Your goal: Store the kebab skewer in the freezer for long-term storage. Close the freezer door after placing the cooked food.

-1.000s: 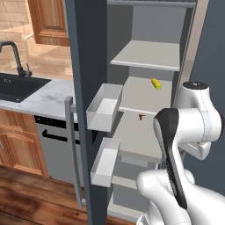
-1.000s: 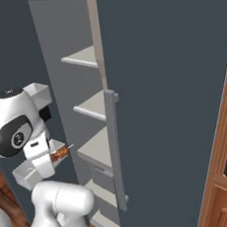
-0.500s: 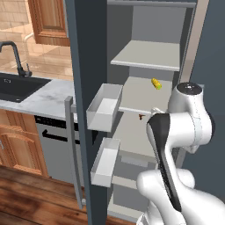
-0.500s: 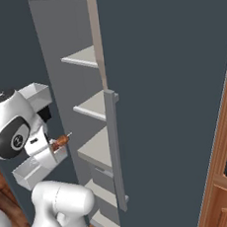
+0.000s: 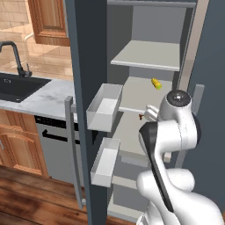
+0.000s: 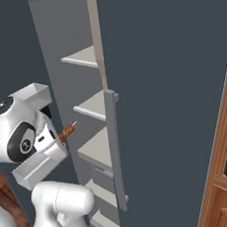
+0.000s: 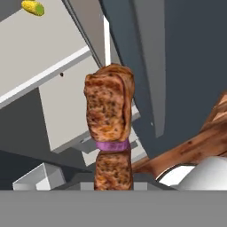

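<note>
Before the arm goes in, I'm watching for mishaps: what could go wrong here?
The kebab skewer juts out long, so its tip could snag a shelf edge on entry. The upper door bin sits close beside the arm; a wide swing might knock it. The corn cob on that shelf could get bumped.

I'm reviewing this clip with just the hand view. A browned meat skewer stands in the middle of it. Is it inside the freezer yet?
Observer: Not yet. In the right base view the kebab skewer is in front of the shelf edges, not over a shelf.
Operator: Is the door out of the way?
Observer: Yes. The left base view shows the freezer door swung wide open, its bins facing inward.
Operator: Where's that yellow thing?
Observer: The yellow item lies toward the back right of the middle shelf.
</note>
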{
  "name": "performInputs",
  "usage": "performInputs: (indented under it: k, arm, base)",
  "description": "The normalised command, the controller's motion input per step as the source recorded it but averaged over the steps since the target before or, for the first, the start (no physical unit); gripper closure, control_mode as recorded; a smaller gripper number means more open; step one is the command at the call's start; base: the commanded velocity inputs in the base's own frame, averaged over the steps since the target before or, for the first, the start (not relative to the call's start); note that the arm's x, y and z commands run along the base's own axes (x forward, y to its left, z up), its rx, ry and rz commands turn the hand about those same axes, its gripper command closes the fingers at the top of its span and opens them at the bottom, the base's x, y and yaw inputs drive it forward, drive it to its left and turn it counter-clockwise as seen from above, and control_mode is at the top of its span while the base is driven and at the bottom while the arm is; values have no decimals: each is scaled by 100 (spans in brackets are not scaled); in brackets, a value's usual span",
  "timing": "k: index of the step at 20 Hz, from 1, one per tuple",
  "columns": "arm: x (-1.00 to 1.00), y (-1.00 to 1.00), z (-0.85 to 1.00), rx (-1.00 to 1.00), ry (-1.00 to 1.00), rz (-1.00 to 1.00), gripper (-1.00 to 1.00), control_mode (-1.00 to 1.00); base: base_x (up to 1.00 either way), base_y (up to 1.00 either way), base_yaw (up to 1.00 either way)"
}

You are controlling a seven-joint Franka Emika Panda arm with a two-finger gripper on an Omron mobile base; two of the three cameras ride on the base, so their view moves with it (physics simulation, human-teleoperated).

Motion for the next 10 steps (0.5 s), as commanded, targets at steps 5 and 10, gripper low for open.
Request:
performInputs:
  k: [5,10]
  arm:
    - [42,-22,0,0,3,0,100,-100]
    - [50,-11,0,0,10,0,100,-100]
  base:
    - [0,0,0]
    - [0,0,0]
